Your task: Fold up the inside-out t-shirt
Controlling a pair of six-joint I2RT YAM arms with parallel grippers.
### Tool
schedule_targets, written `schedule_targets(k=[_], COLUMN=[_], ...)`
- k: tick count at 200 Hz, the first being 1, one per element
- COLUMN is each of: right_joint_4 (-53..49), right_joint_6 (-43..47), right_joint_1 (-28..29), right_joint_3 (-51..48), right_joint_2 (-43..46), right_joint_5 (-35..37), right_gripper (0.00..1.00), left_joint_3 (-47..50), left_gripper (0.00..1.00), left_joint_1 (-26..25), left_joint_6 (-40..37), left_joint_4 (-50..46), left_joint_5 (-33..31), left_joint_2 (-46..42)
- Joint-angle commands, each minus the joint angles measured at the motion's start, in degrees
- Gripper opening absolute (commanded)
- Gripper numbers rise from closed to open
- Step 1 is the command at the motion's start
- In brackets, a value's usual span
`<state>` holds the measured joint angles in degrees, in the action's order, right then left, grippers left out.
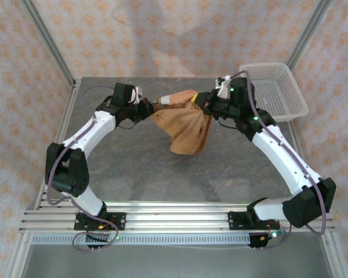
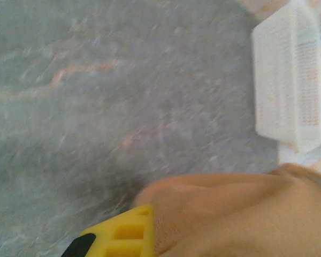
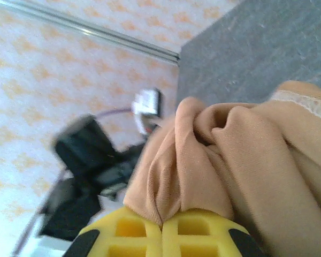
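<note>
While limp, t-shirt (image 3: 246,160) in right pincer (image 3: 161,227)

A grey marbled bench (image 1: 156,174) is carrying a white mesh basket (image 1: 278,92), which is sitting at its far right corner. The orange-tan t-shirt (image 1: 182,124) is hanging above the bench's middle; whether its lowest fold is touching the surface is unclear.

The inside-out t-shirt (image 1: 185,124) is soft, matt orange-tan cloth, creased into rounded folds, with a paler stitched seam along one edge. The tabletop (image 1: 162,174) looks like dull grey stone with faint veining. The basket (image 1: 278,92) is white plastic mesh. The right end effector (image 3: 161,227) has smooth yellow plastic fingers with moulded recesses. The rails (image 1: 174,217) are ribbed bare metal. The arms' white shells (image 1: 90,136) are lightly glossy.
</note>
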<state>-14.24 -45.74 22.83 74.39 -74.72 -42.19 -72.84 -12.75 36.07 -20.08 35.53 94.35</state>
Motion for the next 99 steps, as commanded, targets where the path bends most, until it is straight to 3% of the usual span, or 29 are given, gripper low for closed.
schedule_targets(k=[1,35,63,85,99], right_joint_4=[10.7,10.5,6.6,5.9,8.1], right_joint_6=[-5.3,-2.8,1.6,4.4,4.0], right_joint_1=[-3.6,-5.7,-5.3,-5.1,-5.2], right_joint_3=[-3.4,-9.3,-12.4,-13.0,-13.8], right_joint_2=[3.4,2.4,-6.7,-13.6,-15.6], right_joint_5=[-6.4,-4.8,-3.7,-4.3,-5.7], right_gripper=[0.0,0.0,0.0,0.0,0.0], left_joint_3=[4.6,10.9,12.1,9.9,8.3], left_gripper=[0.0,0.0,0.0,0.46,0.62], left_joint_1=[-0.1,-0.3,-2.7,-5.6,-8.2], left_joint_6=[-1.6,0.2,1.5,-1.6,-7.4], left_joint_4=[3.1,6.8,9.7,7.1,4.2], left_joint_5=[0.4,-0.9,-0.1,-0.4,-1.4], left_joint_2=[-1.3,-7.0,-10.9,-11.3,-11.4])
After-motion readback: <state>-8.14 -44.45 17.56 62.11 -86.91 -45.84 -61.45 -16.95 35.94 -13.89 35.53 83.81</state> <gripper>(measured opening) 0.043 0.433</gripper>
